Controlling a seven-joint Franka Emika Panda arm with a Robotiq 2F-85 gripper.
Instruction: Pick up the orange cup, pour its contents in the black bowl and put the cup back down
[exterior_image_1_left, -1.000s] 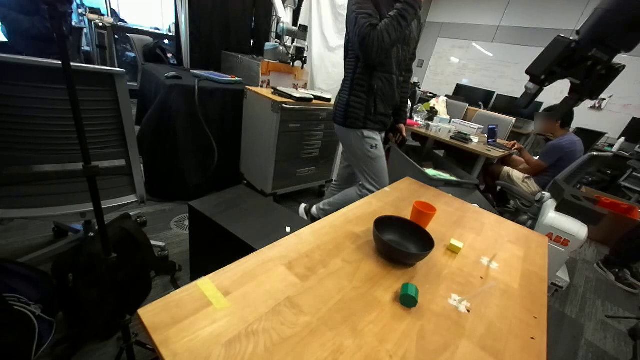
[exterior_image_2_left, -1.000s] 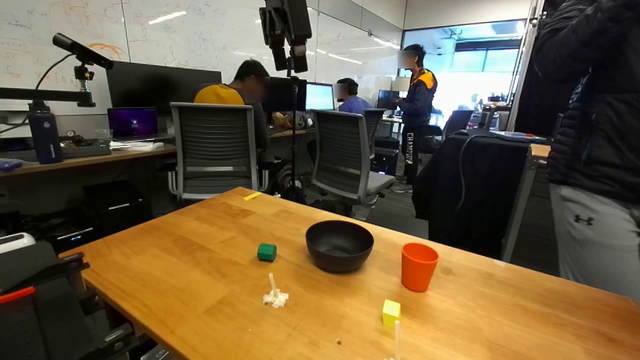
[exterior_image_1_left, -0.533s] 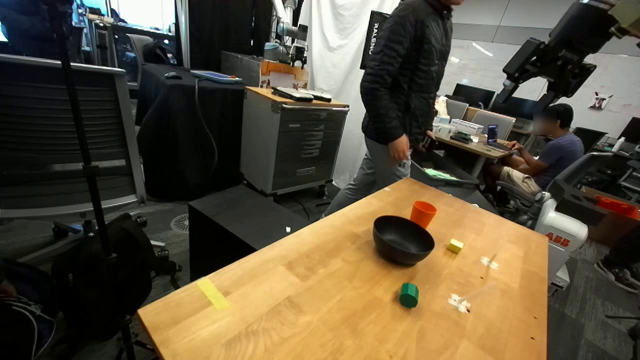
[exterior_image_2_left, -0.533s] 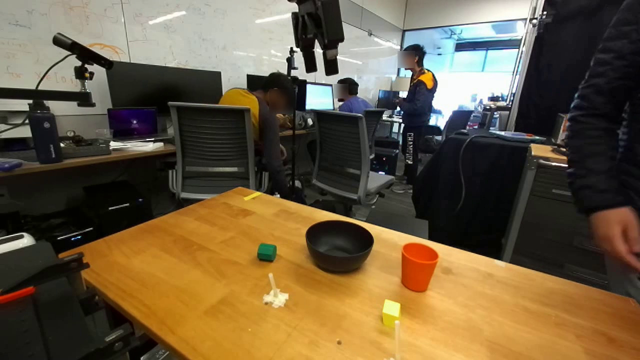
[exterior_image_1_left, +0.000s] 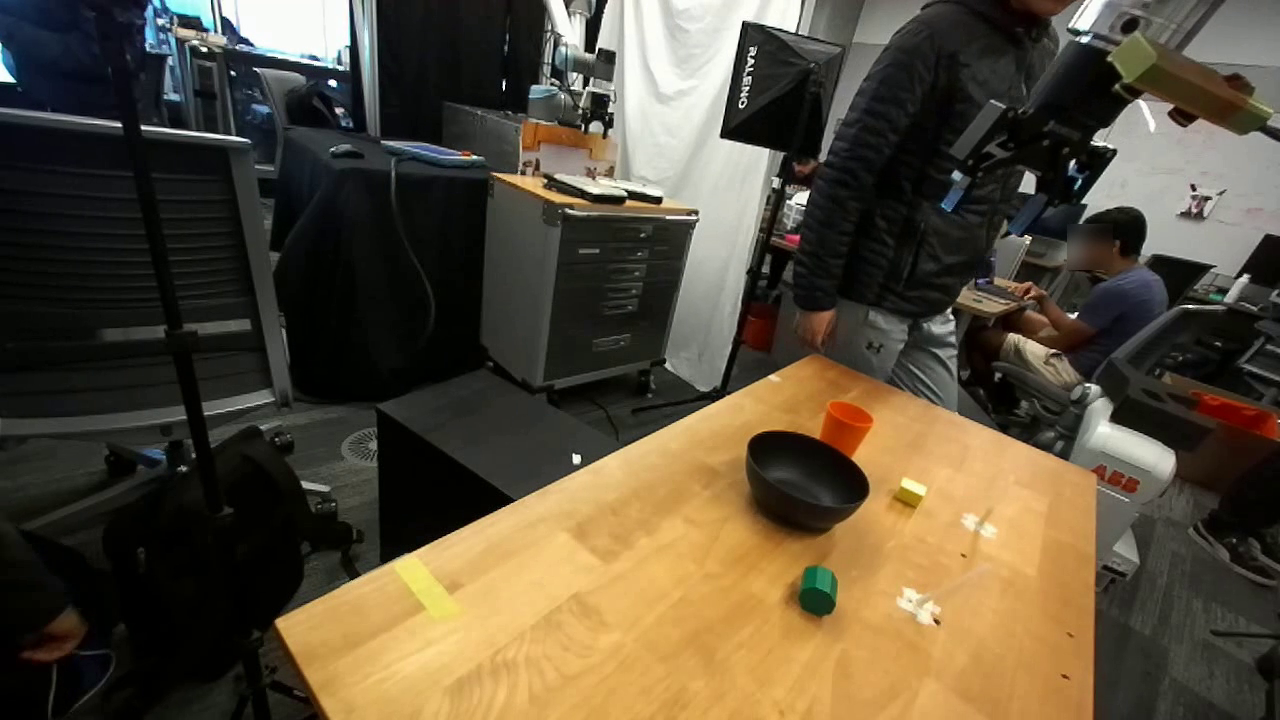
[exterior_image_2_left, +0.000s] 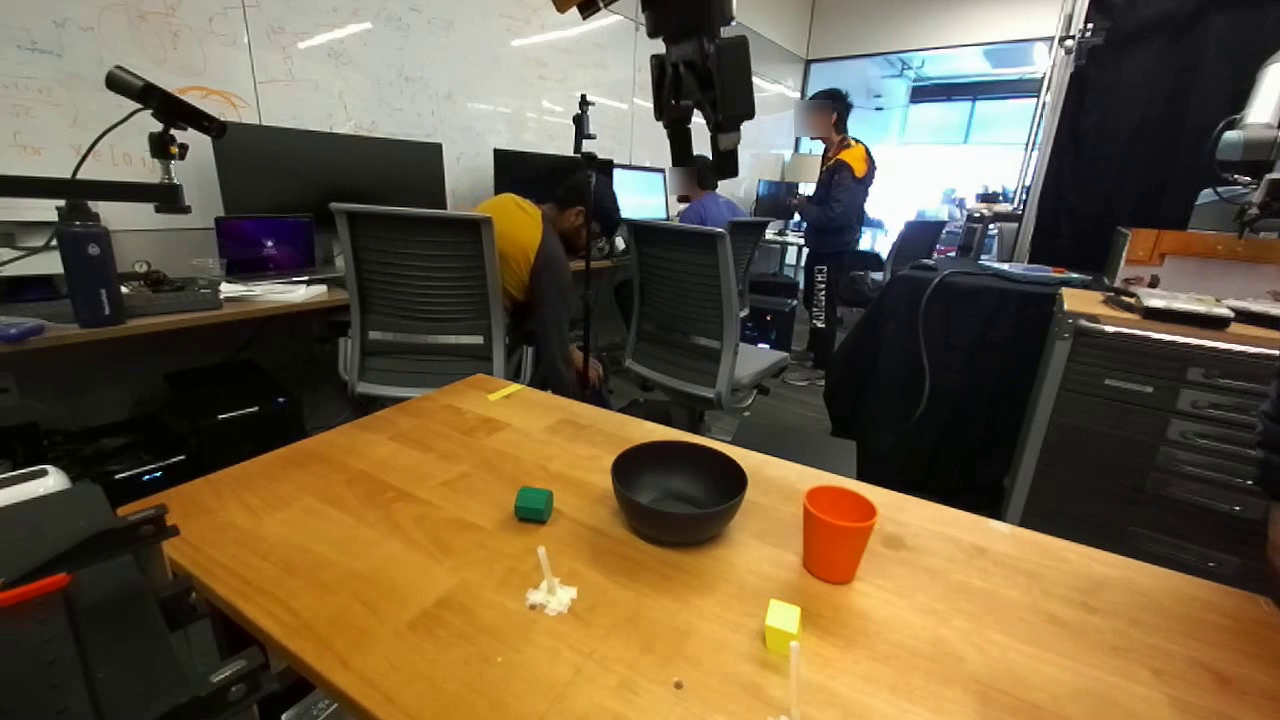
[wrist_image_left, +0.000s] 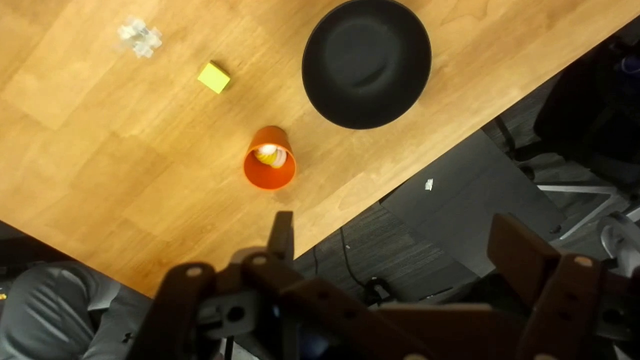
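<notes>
Aloft, the claw (wrist_image_left: 395, 227) gaped wide; on the grainy wooden table (wrist_image_left: 125, 125), a tapered orange cup (wrist_image_left: 270, 178) held rounded, yellow-and-white pieces (wrist_image_left: 271, 156) near a matte, round black bowl (wrist_image_left: 366, 62)

On your desk (exterior_image_2_left: 400, 530) you can count one black bowl (exterior_image_2_left: 680, 500), one orange cup (exterior_image_2_left: 838, 540), one yellow block (exterior_image_2_left: 782, 627), one green block (exterior_image_2_left: 534, 505), one yellow strip (exterior_image_1_left: 427, 587), two white patches (exterior_image_1_left: 917, 606) and two thin pale sticks (exterior_image_2_left: 795, 676). The cup holds several pieces (wrist_image_left: 270, 156), overlapping too much for you to count surely. You have one hand (exterior_image_2_left: 704, 160) with two fingers (wrist_image_left: 281, 235).
</notes>
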